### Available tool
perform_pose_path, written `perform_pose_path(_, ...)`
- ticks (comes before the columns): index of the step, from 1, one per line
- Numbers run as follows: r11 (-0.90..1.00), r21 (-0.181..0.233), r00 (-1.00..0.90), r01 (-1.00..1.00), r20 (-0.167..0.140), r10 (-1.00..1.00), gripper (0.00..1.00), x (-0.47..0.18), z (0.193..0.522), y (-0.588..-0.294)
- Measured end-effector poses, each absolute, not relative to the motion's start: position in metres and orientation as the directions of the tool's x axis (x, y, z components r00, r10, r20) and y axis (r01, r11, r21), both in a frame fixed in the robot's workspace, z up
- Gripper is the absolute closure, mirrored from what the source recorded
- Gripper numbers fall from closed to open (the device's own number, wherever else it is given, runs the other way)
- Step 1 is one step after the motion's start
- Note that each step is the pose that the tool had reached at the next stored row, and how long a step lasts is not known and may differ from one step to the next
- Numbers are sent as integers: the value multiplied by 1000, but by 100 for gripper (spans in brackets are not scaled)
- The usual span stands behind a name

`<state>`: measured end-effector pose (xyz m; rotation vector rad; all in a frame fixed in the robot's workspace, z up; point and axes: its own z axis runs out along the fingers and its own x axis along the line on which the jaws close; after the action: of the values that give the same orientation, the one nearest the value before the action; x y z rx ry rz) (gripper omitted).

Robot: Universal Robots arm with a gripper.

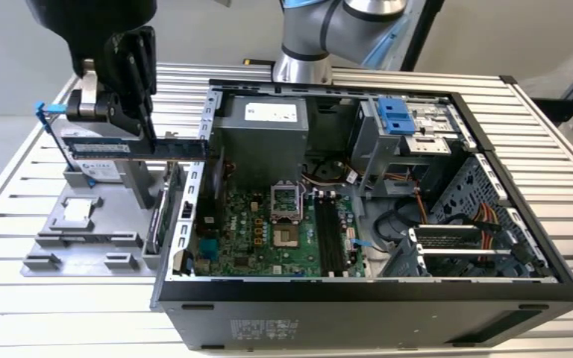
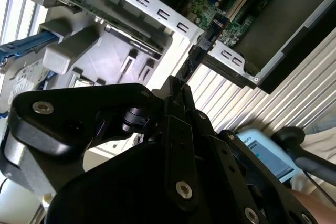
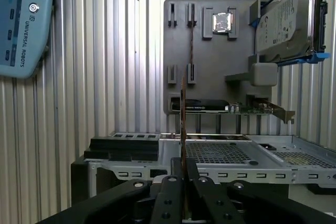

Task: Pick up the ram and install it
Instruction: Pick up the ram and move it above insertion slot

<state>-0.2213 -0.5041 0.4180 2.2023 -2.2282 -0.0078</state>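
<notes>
Aloft, ram (image 1: 182, 149) clamped in tool (image 1: 143, 134), near case (image 1: 366, 298)

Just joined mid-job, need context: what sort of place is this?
Likely a robotics test bench: an open computer case on a slatted metal table, a grey parts fixture beside it, a teach pendant nearby.

Slatted metal table (image 1: 48, 313) with open computer case (image 1: 366, 321) and grey holder (image 1: 68, 247)

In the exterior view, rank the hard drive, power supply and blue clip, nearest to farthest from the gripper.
1. The hard drive, beside the gripper, on the grey rack outside the case.
2. The power supply, inside the case.
3. The blue clip, toward the exterior view's right.
</notes>
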Motion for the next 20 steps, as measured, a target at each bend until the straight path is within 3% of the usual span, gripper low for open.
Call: perform_pose_path(20, 12, 10, -12, -1000, 3, -1000, 100, -207, 418, -504)
